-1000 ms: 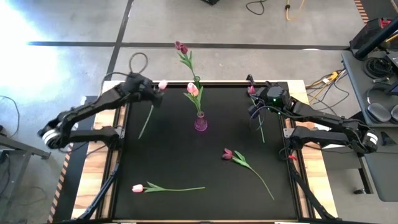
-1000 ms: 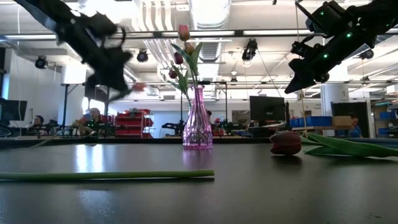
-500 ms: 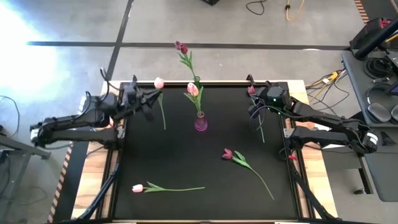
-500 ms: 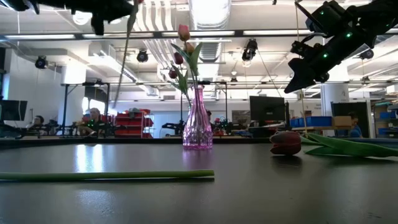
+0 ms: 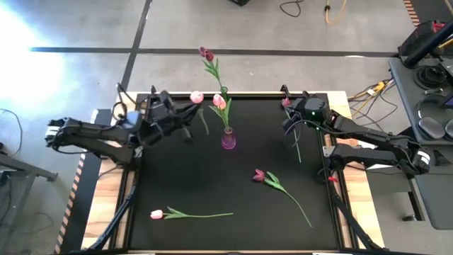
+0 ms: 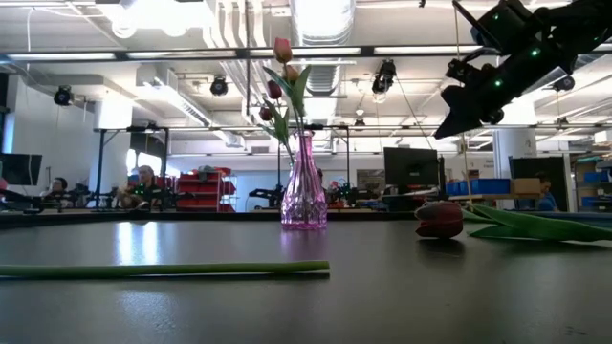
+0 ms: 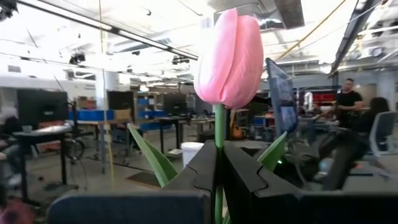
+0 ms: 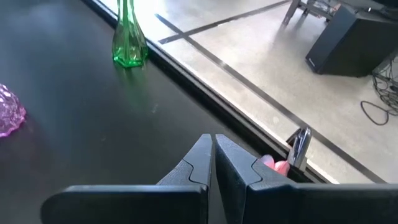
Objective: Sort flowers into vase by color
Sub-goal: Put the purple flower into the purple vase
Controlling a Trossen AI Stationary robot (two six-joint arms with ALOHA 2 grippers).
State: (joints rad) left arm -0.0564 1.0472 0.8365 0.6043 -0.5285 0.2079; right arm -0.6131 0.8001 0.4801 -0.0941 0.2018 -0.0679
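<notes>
Across the last second our left hand (image 5: 185, 113) has swung its pink tulip (image 5: 197, 97) from the upper left of the overhead frame rightward, so the bloom now sits just left of the two vases at upper centre. The stem, which trailed down-left across the desk (image 5: 212, 177) a second ago, now hangs short and steep below the head. The left hand is clamped together on that stem; in its own wrist view the pink tulip (image 7: 229, 59) stands upright right above the closed fingers (image 7: 205, 168). The arm has also risen out of the level view, where it showed at upper left a second ago.

Our right hand (image 5: 290, 122) has not moved: it hovers at the upper right of the desk, fingers pressed together on nothing, above a thin green stem (image 5: 296, 147) that lies on the desk. From the overhead view we take the small reddish head (image 5: 286, 103) beside it for that flower's own, though we cannot be certain.

The purple vase (image 5: 228, 140) holds a pink bloom (image 5: 219, 101), and the green vase (image 5: 224, 91) at the desk's far edge holds a dark red one (image 5: 206, 53). We judge that the carried pink tulip belongs in the purple vase and is now close to being lowered in.

Three flowers lie flat on the desk: a dark red tulip (image 5: 259, 175) right of centre, a pink tulip (image 5: 156, 214) at lower left and the one under our right hand.
</notes>
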